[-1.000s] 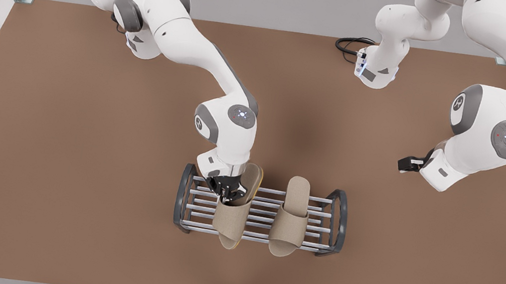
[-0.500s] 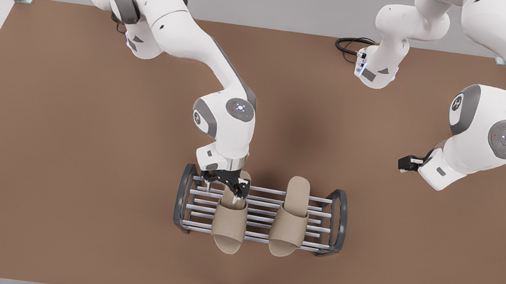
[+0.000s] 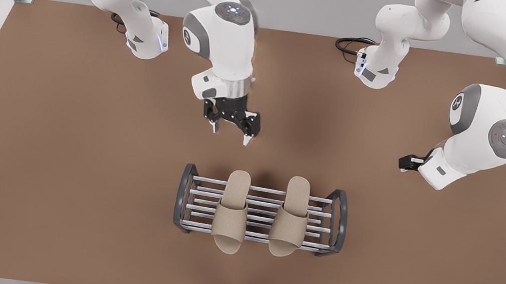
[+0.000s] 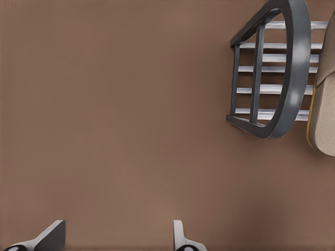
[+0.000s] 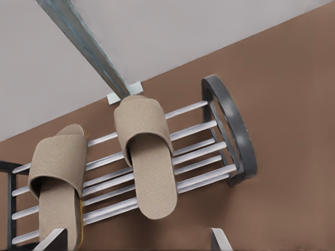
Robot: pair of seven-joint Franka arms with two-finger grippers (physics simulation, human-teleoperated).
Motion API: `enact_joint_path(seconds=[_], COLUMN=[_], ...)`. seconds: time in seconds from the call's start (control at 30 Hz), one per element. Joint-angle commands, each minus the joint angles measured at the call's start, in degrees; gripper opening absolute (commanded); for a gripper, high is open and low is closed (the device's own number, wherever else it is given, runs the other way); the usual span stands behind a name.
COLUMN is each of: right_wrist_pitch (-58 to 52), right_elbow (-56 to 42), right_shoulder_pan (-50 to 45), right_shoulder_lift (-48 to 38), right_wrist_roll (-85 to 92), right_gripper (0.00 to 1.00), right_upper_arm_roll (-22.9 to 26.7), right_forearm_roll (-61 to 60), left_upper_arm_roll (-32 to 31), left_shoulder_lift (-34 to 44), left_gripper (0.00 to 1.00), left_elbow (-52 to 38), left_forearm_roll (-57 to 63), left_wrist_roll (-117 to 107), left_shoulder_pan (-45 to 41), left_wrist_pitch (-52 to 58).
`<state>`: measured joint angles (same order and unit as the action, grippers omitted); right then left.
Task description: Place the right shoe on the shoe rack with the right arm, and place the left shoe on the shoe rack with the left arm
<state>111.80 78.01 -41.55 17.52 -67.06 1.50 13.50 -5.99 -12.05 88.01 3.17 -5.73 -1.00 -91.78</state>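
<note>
Both slippers lie on the shoe rack (image 3: 183,197), long axes running 12 to 6 across the bars, toes overhanging its 6 o'clock edge; the right shoe (image 3: 231,215) sits toward 9, the left shoe (image 3: 290,219) just beside it toward 3. Your right gripper (image 3: 230,136) hangs above bare table (image 3: 77,160), fingers apart and empty, with the right shoe at its 6; it is the nearer arm. The left gripper (image 3: 407,164) waits well apart at the rack's 2, fingers spread too; placing looks finished, and open table lies toward 12 for both arms.
</note>
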Motion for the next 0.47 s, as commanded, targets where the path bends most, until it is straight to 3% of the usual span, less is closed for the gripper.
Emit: enact_joint_path(seconds=[0.0,0.2,0.33,0.37,0.43], right_wrist_pitch=[-8.53,-10.2,-13.45,-14.15,-13.19], right_elbow=[4.52,8.3,11.55,11.2,10.5], right_shoulder_pan=[4.36,20.71,32.84,35.91,41.72], right_shoulder_lift=[-4.69,-9.7,-14.0,-13.83,-12.51], right_wrist_roll=[13.36,28.39,52.29,58.43,66.09], right_gripper=[1.0,1.0,1.0,1.0,1.0], right_upper_arm_roll=[-0.18,-0.1,0.43,-0.62,-9.32], right_forearm_roll=[-1.98,-5.42,-12.71,-13.41,-13.68], left_upper_arm_roll=[-0.07,-0.07,-0.07,-0.07,-0.07], left_shoulder_lift=[0.1,-0.08,-0.08,-0.08,-0.08], left_gripper=[1.0,1.0,1.0,1.0,1.0], left_elbow=[-0.03,-0.03,-0.03,-0.03,-0.03], left_forearm_roll=[-0.01,-0.01,-0.01,-0.01,-0.01], left_wrist_roll=[0.81,0.8,0.72,0.72,0.72], left_shoulder_pan=[-0.06,-0.06,-0.06,-0.06,-0.15], left_wrist_pitch=[-0.06,-0.07,-0.07,-0.07,-0.07])
